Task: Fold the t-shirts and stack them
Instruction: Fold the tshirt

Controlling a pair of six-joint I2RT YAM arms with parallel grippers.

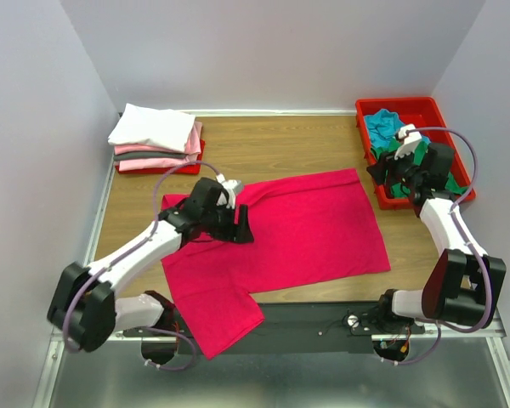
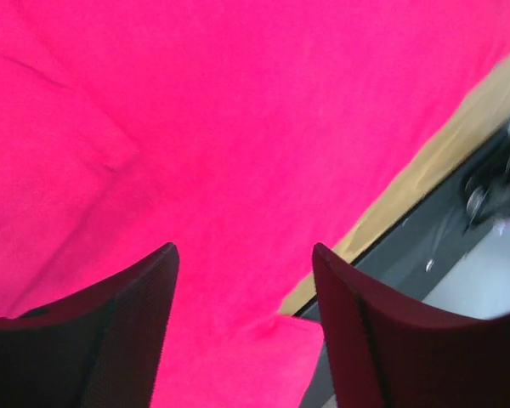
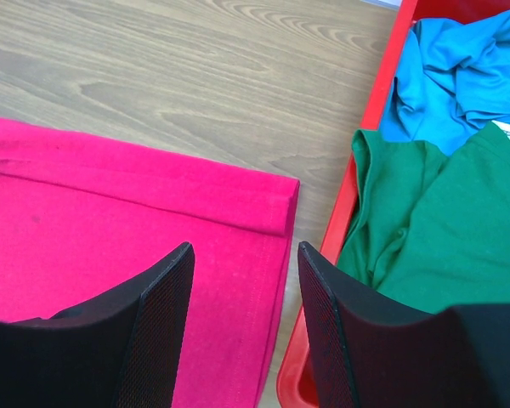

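Crimson t-shirt (image 1: 314,229) is lying spread, one sleeve overhanging the table (image 1: 263,144) at its near edge; left gripper (image 2: 243,251) is gaping above it; right gripper (image 3: 245,246) is hanging part-open, empty.

The gripper (image 3: 245,251) hangs with its fingers apart and nothing between them, above the hemmed corner of a pink shirt (image 3: 110,229). Bare wooden surface (image 3: 195,76) lies ahead. To its right, a red tray (image 3: 382,76) holds a green shirt (image 3: 433,229) and, farther ahead, a blue shirt (image 3: 459,76).

Wooden table (image 1: 272,144): pink-red shirt (image 1: 314,229) spread flat mid-table, near sleeve overhanging front edge. Red tray (image 1: 418,105) back right. Second red tray (image 1: 201,158) back left, under folded shirts (image 1: 153,136).
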